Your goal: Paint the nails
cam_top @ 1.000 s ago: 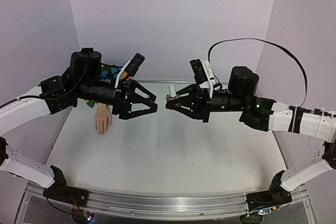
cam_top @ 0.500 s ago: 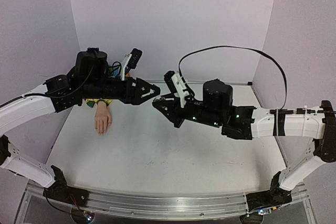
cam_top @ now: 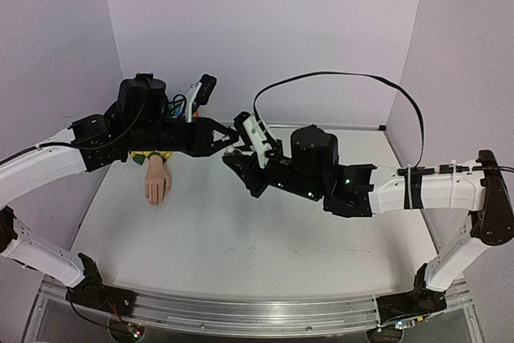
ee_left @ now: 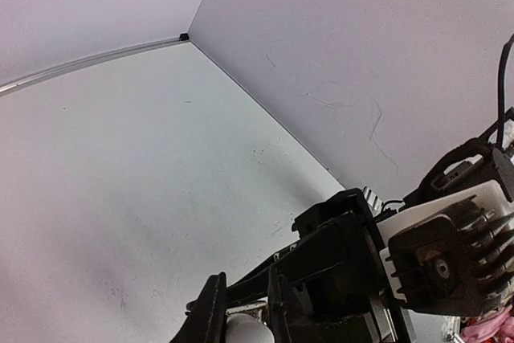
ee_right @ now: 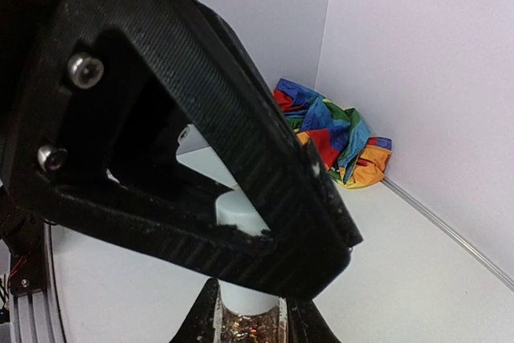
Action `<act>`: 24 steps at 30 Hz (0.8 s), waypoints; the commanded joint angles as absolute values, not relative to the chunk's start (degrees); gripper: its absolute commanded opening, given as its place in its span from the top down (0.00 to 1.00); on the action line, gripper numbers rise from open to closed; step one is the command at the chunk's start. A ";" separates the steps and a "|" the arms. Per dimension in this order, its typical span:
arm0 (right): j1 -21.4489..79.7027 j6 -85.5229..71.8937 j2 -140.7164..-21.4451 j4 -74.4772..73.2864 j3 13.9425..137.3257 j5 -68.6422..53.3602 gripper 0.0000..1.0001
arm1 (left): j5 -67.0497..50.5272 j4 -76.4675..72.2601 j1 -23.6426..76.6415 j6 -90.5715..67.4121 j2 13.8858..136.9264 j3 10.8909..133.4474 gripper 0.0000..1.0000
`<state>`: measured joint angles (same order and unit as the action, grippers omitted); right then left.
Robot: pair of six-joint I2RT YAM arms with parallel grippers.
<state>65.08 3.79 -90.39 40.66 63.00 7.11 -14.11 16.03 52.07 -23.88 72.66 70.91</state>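
— Above the table point(cam_top: 241, 247), who holds what?
— Right gripper point(ee_right: 249, 315) clamps the bottle point(ee_right: 249, 319); left gripper point(ee_left: 243, 311) is pinched tight on its cap point(ee_right: 239, 213).
— And the nails point(cam_top: 155, 198)?
— Well behind the left gripper, down on the table.

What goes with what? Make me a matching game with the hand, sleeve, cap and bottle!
Things:
1. hand
2. sleeve
3. cap
4. bottle

Clues:
A. rainbow stripes
B. clamped in the right gripper
C. pale skin colour
D. white, pinched by the left gripper

Pairs: 1-C, 2-A, 3-D, 4-B
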 commanded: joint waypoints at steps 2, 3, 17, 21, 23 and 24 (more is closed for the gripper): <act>65.53 3.58 -90.90 45.06 67.46 8.90 1.00 | -20.15 13.16 52.18 -21.87 74.33 73.22 0.92; 65.53 3.52 -90.77 45.12 67.64 8.28 1.00 | -22.24 13.18 52.25 -20.81 74.81 73.32 0.93; 53.46 -15.80 -83.58 62.66 64.72 -76.51 1.00 | -55.46 13.28 53.44 -3.48 74.71 71.80 1.00; 53.61 -16.30 -81.52 62.60 63.00 -73.16 1.00 | -56.69 13.15 53.44 -4.12 75.33 73.18 1.00; 53.12 -15.48 -80.29 62.45 61.22 -68.66 1.00 | -55.01 13.12 53.44 -4.78 75.20 73.17 0.99; 52.81 -15.15 -79.91 62.00 60.54 -65.68 1.00 | -53.47 13.14 53.44 -5.20 74.87 73.02 0.98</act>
<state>53.95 -14.74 -86.54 48.07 60.97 -61.84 -51.48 8.19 54.41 -4.43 74.59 72.82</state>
